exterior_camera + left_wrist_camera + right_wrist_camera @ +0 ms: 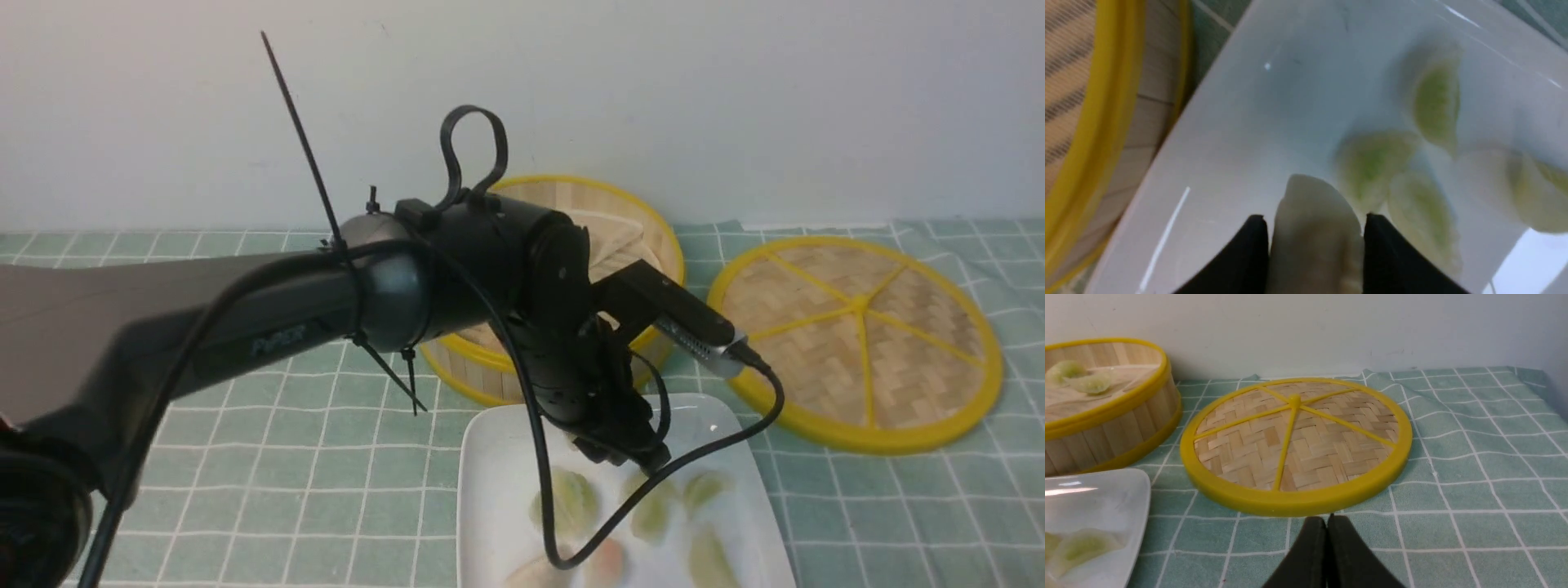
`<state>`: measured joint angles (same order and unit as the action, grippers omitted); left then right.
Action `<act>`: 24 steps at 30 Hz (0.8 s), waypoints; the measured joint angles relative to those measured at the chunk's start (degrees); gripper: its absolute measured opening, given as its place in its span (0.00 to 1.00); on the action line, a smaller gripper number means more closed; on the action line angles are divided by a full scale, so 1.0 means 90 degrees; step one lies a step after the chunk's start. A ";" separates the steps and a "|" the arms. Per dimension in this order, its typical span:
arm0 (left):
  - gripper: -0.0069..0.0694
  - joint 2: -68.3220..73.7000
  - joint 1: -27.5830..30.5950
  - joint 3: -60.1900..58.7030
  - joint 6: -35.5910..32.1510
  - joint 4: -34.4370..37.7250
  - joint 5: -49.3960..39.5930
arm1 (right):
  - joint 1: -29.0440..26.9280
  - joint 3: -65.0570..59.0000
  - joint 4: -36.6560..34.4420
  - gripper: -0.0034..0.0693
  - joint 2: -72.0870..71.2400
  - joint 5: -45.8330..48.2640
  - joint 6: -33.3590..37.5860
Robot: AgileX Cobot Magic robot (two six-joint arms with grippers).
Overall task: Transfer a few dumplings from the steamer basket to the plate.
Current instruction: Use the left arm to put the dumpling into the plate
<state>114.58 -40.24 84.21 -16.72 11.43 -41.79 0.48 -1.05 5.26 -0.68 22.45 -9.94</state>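
My left gripper (651, 462) hangs just above the white plate (498, 465). In the left wrist view the gripper (1314, 218) is shut on a whitish dumpling (1316, 241) over the plate (1229, 143). Several green dumplings (1435, 102) lie on the plate beside it; the front view also shows a pinkish one (608, 562). The steamer basket (596, 214) stands behind the plate, mostly hidden by my arm; two green dumplings (1069, 370) lie inside it. My right gripper (1327, 524) is shut and empty, well above the cloth.
The flat woven yellow-rimmed lid (857, 343) lies right of the steamer, just ahead of my right gripper in the right wrist view (1294, 441). A green checked cloth (310, 457) covers the table. A white wall runs close behind.
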 joint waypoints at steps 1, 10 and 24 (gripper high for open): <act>0.46 0.0055 0.0000 0.0000 0.0000 -0.0020 0.0136 | 0.0000 0.0000 0.0000 0.03 0.0000 0.0000 0.0000; 0.81 0.0157 0.0000 0.0000 0.0067 -0.0039 0.0328 | 0.0000 0.0000 0.0000 0.03 0.0000 0.0000 0.0000; 0.09 -0.2660 0.0000 0.0200 0.1670 -0.1270 -0.0798 | 0.0000 0.0000 0.0000 0.03 0.0000 0.0000 -0.0006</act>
<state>90.64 -40.24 86.01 -1.68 0.00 -48.97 0.48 -1.05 5.26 -0.68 22.45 -9.99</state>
